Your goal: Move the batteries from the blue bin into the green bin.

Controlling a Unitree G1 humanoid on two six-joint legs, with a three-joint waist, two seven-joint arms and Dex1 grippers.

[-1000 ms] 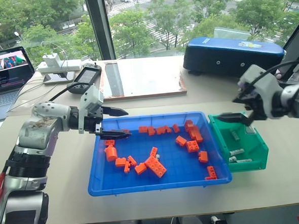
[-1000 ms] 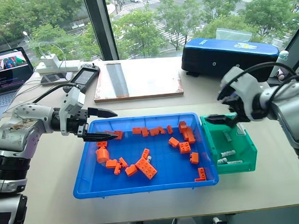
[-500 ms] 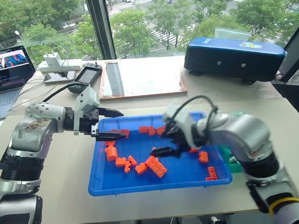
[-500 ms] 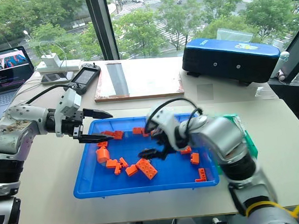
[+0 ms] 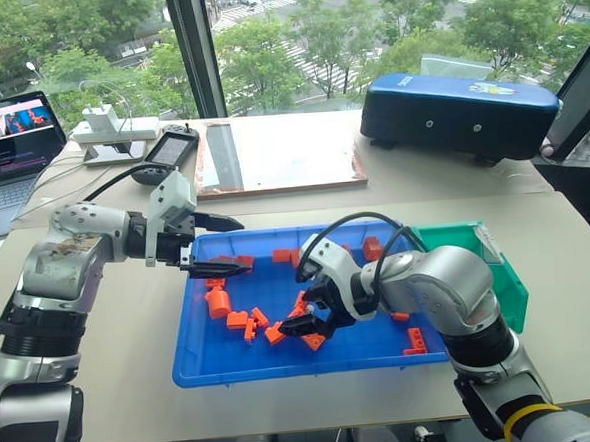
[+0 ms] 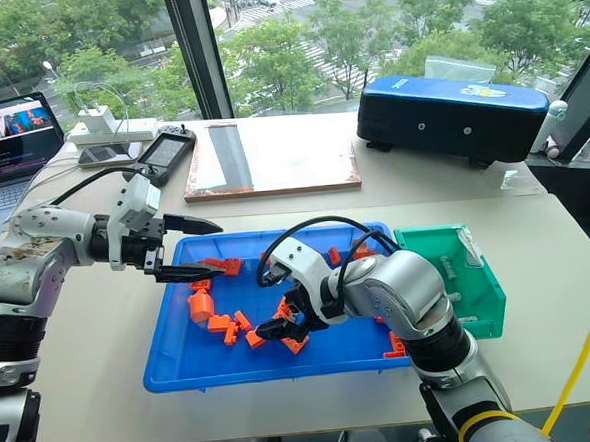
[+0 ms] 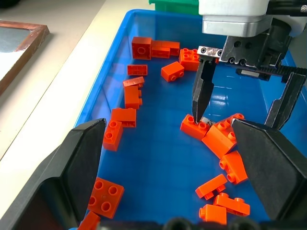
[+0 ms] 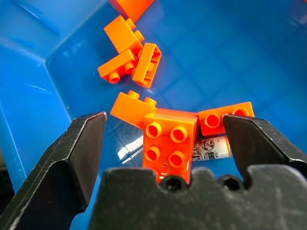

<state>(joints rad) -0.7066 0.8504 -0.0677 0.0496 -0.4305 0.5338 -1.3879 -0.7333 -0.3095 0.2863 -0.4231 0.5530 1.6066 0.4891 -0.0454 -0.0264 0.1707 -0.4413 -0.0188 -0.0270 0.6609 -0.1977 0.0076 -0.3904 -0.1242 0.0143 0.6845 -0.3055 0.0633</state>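
A battery (image 8: 211,147) lies in the blue bin (image 5: 198,362), wedged beneath orange bricks (image 8: 169,143) between the right gripper (image 8: 165,143)'s wide-open, empty fingers; closing here risks grabbing a brick instead.

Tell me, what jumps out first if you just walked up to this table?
The large shallow bright-blue plastic tray in the middle of the table, scattered with orange toy building bricks. The right gripper reaches down into the tray with its jaws open around a cluster of bricks, where a small silver-grey cylindrical battery lies half hidden. The left gripper hangs open over the tray's far left corner, and a small deep green plastic bin stands to the tray's right.
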